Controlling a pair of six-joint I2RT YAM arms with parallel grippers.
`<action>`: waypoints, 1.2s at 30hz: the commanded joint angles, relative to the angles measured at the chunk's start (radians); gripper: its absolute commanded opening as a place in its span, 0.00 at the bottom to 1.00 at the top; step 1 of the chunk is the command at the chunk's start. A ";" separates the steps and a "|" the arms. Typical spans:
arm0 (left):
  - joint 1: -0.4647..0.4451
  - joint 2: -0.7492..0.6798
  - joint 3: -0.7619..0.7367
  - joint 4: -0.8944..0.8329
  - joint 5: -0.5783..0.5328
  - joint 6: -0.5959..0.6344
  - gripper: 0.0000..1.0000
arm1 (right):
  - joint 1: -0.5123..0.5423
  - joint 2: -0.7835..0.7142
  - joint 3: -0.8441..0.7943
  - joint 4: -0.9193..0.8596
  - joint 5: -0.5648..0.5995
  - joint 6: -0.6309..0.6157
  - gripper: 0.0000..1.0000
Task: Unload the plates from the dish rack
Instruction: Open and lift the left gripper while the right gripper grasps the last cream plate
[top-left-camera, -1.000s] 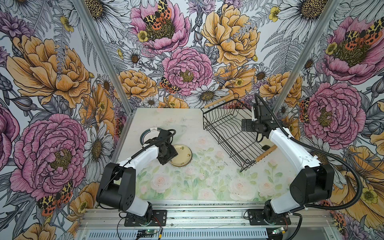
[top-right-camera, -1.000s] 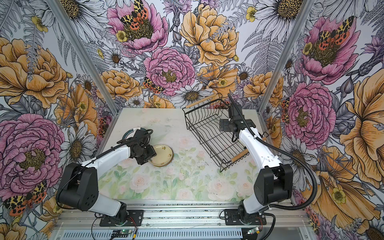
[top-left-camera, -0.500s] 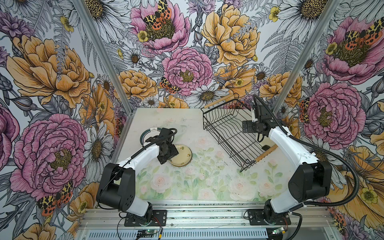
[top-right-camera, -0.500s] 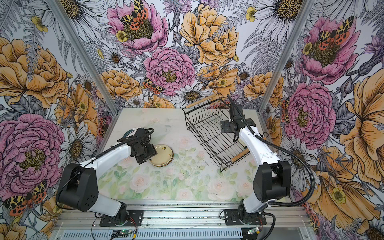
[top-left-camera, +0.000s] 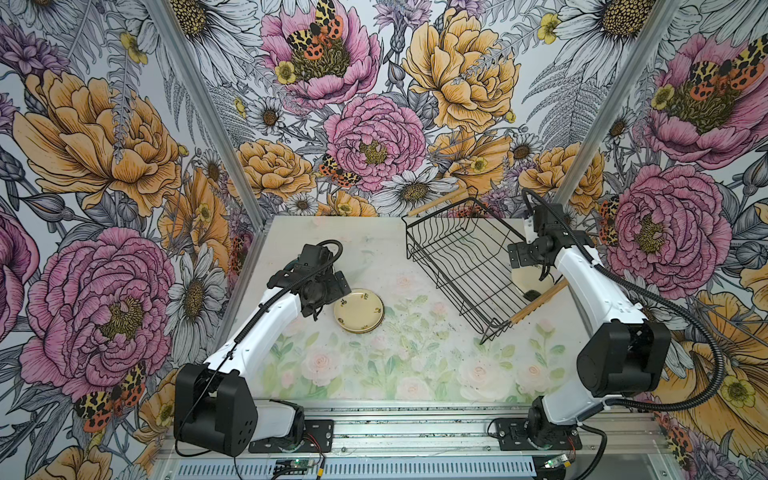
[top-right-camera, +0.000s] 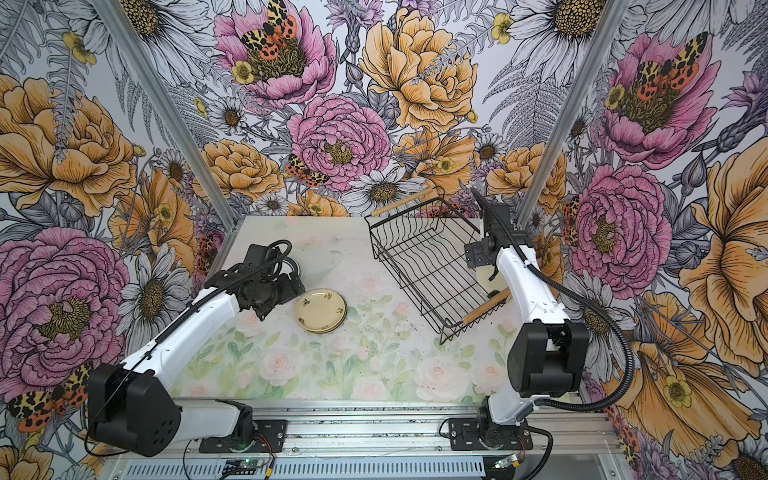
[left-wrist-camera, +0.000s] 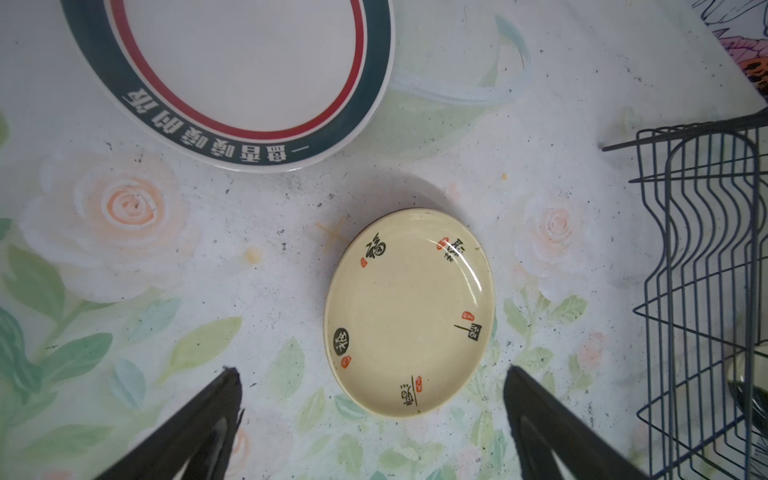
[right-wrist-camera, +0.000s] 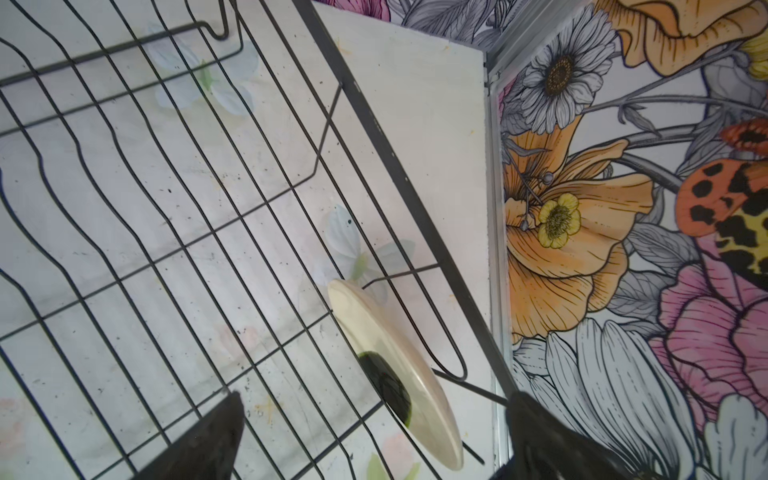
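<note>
Dish rack (top-left-camera: 461, 266) (top-right-camera: 424, 262) askew on the table (top-left-camera: 415, 374), long axis diagonal from the back wall toward the right arm's base, a wooden handle (top-left-camera: 538, 303) at each short end. Nearly empty. Inside, just one leaning cream plate (right-wrist-camera: 395, 374) (top-left-camera: 528, 279), on edge at the end by the nearer handle, a dark patch on its face.

Right long side of the rack close to the table's edge and the flowered wall (right-wrist-camera: 582, 208); scant room there. Left long side open to broad bare table.

Out on that side, well apart from the rack, a flat cream plate (left-wrist-camera: 409, 311) (top-right-camera: 321, 311) with black and red characters, seemingly stacked on another like it. Beyond it, farther from the rack, a white plate (left-wrist-camera: 249, 83) with dark green rim and red ring, also flat.

Left claw (left-wrist-camera: 372, 372) spread wide and empty, above the flat cream plate's edge farthest from the rack. Right claw (right-wrist-camera: 374, 395) likewise spread wide and empty, over the rack's nearer end, above the leaning cream plate, no contact visible.
</note>
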 joint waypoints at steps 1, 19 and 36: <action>0.027 -0.020 0.032 -0.006 0.019 0.060 0.99 | -0.028 0.010 -0.008 -0.035 -0.019 -0.073 0.99; 0.081 -0.176 -0.035 0.127 0.023 0.084 0.99 | -0.109 0.113 -0.007 -0.032 -0.078 -0.092 0.87; 0.166 -0.259 -0.100 0.204 0.048 0.054 0.99 | -0.137 0.189 -0.008 -0.030 -0.064 -0.189 0.66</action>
